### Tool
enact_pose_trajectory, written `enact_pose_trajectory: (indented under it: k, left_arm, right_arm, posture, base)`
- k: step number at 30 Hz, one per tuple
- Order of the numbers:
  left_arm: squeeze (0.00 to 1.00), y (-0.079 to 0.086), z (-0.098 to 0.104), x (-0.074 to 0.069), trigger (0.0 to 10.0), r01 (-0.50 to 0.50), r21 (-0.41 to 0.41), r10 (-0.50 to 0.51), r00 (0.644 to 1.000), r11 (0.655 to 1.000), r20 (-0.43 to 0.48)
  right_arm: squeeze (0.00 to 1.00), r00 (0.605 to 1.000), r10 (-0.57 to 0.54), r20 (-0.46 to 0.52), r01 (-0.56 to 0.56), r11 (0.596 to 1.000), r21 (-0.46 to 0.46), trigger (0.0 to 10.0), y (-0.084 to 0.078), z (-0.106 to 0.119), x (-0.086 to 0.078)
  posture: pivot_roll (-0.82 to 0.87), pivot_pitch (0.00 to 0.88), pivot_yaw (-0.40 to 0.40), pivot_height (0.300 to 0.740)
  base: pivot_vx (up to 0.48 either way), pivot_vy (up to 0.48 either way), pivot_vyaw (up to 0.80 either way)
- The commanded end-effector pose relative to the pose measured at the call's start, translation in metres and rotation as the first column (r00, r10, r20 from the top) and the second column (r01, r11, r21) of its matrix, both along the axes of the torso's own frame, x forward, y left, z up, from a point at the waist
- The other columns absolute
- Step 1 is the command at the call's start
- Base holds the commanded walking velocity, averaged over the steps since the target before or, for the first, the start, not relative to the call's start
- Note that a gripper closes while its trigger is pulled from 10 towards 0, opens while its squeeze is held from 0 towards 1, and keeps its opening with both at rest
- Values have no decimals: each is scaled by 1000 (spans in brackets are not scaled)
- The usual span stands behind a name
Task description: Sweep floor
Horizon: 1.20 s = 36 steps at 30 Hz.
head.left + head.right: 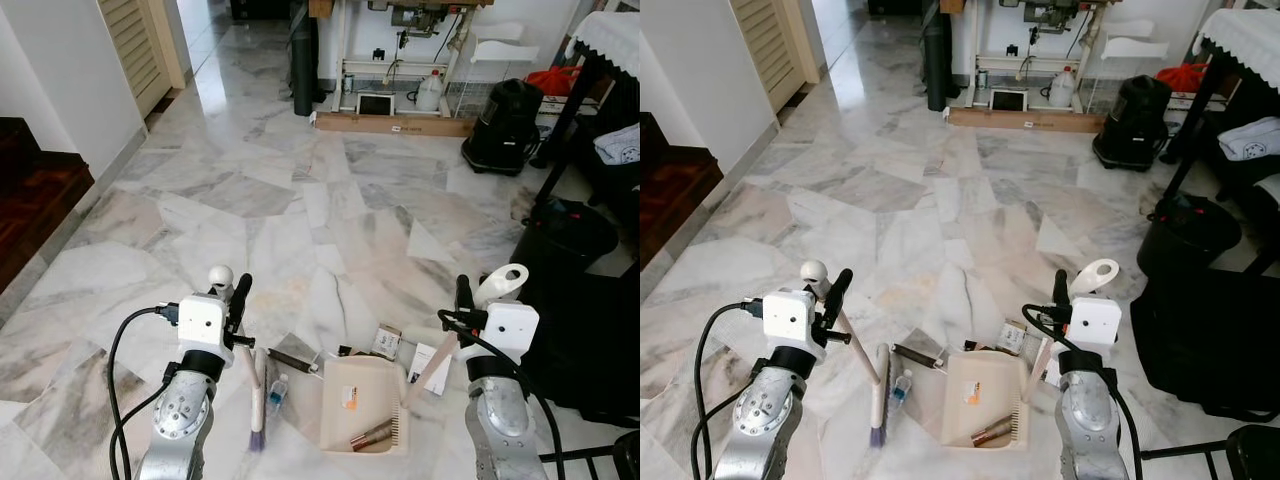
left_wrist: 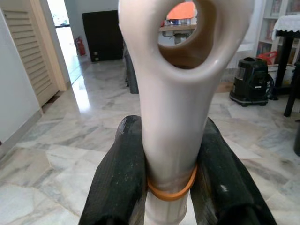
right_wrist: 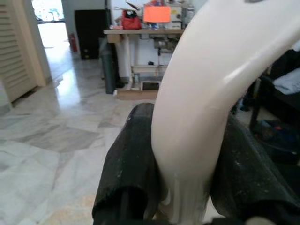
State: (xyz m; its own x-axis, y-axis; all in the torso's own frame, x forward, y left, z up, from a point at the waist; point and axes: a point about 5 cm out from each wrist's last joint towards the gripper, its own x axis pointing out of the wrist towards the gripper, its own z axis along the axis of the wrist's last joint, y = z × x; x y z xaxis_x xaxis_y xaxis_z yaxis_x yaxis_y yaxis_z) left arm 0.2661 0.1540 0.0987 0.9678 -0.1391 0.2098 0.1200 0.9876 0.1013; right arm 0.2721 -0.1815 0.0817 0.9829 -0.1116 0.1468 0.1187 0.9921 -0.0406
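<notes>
Left eye view shows me standing over a marble floor (image 1: 300, 200), both arms raised in front of me with a tool in each. My left gripper (image 1: 238, 300) is clamped on the cream handle of a small broom (image 1: 257, 400); the handle slants down to my right and the brush head rests on the floor just left of the dustpan (image 1: 365, 400). In the left wrist view my two black fingers (image 2: 115, 183) press against either side of that handle just below its hanging loop, with an orange rubber band (image 2: 171, 192) around the shaft between them. My right gripper (image 1: 464, 300) is closed on the dustpan's pale handle, which runs down to my left to the cream pan sitting flat on the floor between my arms; the right wrist view shows the fingers (image 3: 129, 178) squeezing the curved handle. Inside the pan lies a brownish tube-like piece (image 1: 370, 436) near its toothed edge. On the floor left of the pan is a small plastic bottle, and just beyond the pan are a dark flat strip (image 1: 292, 360), a small box (image 1: 386, 341) and a white card (image 1: 424, 360).
</notes>
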Motion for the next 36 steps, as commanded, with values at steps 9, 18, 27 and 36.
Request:
enact_pose_trajectory:
  k: [9,18,27,36]
  left_arm:
    - [0,-5,13,14,10000,-4,3,3,999,1000,52]
    - [0,-1,18,18,10000,-6,12,5,998,1000,61]
    - [0,1,23,22,10000,-4,25,2,998,1000,67]
    - [0,-7,23,20,10000,67,43,-69,997,997,44]
  right_arm:
    - [0,998,-14,55,14,1000,12,10000,5,13,4]
    - [0,999,-17,50,16,999,34,10000,10,12,3]
    - [0,997,-33,63,29,998,56,10000,13,16,8]
    - [0,998,-31,62,26,997,67,10000,16,18,10]
  posture:
    - [22,0,-14,740]
    - [26,0,3,740]
    - [37,0,8,740]
    - [51,0,9,740]
  base:
    - [0,0,490]
    - [0,0,800]
    - [0,0,800]
    - [0,0,800]
